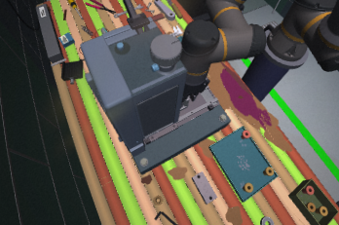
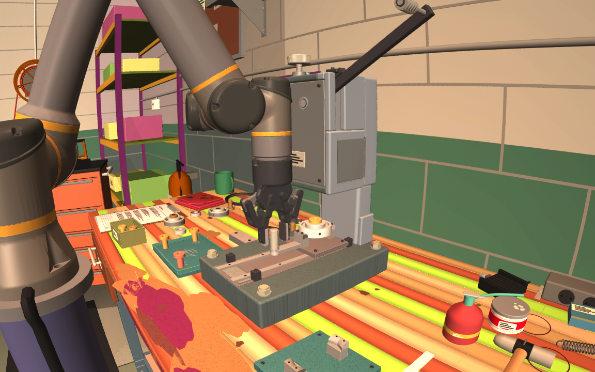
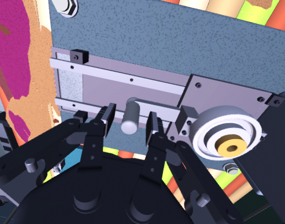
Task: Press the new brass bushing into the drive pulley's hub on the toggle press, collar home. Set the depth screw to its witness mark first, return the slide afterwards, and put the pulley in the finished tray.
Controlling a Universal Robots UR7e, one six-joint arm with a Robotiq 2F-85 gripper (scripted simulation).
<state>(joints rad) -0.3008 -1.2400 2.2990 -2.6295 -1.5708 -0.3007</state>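
The brass bushing (image 3: pixel 230 146) sits in the hub of the white drive pulley (image 3: pixel 225 135), which rests on the slide plate (image 3: pixel 219 96) under the toggle press head (image 2: pixel 332 134). The slide's upright knurled handle (image 3: pixel 130 116) stands on the rail. My gripper (image 3: pixel 129 124) hangs open around that handle and holds nothing. The press lever (image 2: pixel 380 39) points up and to the right, and the depth screw knob (image 2: pixel 299 59) sits on top of the head. In the side camera the press body (image 1: pixel 131 81) hides the slide and pulley.
Behind the press run a green-tiled wall and a shelf rack (image 2: pixel 138 102). A teal tray with brass pins (image 2: pixel 184 252), spare pulleys (image 2: pixel 174 220) and a small parts box (image 2: pixel 127 231) lie left of the press base (image 2: pixel 290 277). A red can (image 2: pixel 462 319) lies to the right.
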